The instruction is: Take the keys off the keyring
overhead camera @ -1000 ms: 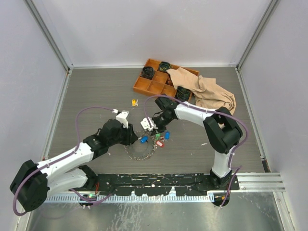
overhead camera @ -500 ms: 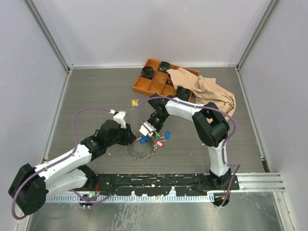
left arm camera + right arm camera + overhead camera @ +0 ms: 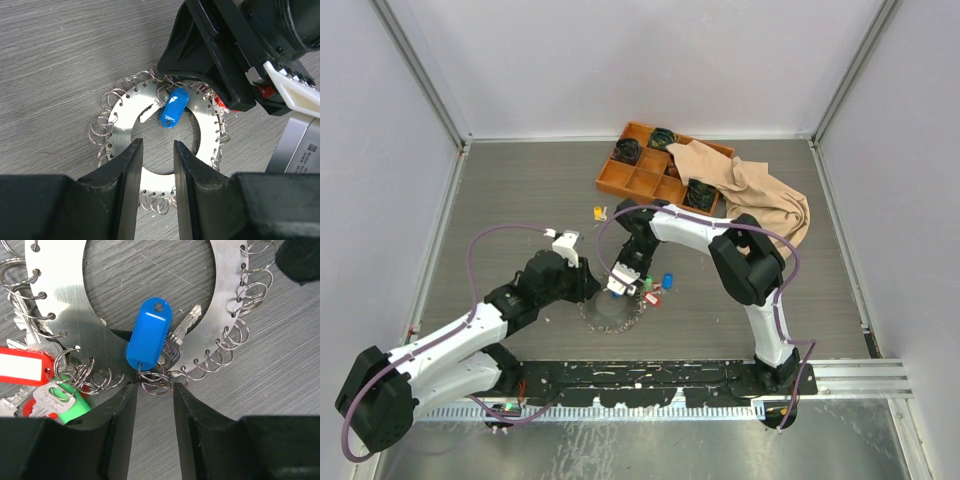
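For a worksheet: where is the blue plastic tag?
In the right wrist view, the blue plastic tag lies at the flat silver keyring's inner edge, beyond the right gripper.

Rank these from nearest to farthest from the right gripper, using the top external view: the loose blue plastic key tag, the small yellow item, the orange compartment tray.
Measured from the right gripper:
1. loose blue plastic key tag, on the table just to the gripper's right.
2. small yellow item, farther back on the table.
3. orange compartment tray, near the back wall.
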You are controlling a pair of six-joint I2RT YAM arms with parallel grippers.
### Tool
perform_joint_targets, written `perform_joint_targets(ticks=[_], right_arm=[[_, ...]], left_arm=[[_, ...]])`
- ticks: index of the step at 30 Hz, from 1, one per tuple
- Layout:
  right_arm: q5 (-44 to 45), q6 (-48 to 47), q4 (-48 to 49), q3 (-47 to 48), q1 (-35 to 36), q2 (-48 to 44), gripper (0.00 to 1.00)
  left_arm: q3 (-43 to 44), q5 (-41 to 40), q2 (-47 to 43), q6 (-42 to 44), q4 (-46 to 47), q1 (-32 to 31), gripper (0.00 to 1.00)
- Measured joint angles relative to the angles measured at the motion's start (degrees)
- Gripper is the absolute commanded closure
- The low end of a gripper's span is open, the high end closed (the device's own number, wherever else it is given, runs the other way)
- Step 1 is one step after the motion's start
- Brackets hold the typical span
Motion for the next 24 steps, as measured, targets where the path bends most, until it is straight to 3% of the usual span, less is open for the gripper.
perform_joint_targets(ticks=[24], right_arm=[[6.0, -4.0, -4.8, 3.1, 3.2, 0.5, 0.64]], left_arm=[[-1.0, 0.0, -1.4, 0.0, -0.5, 0.7, 0.68]])
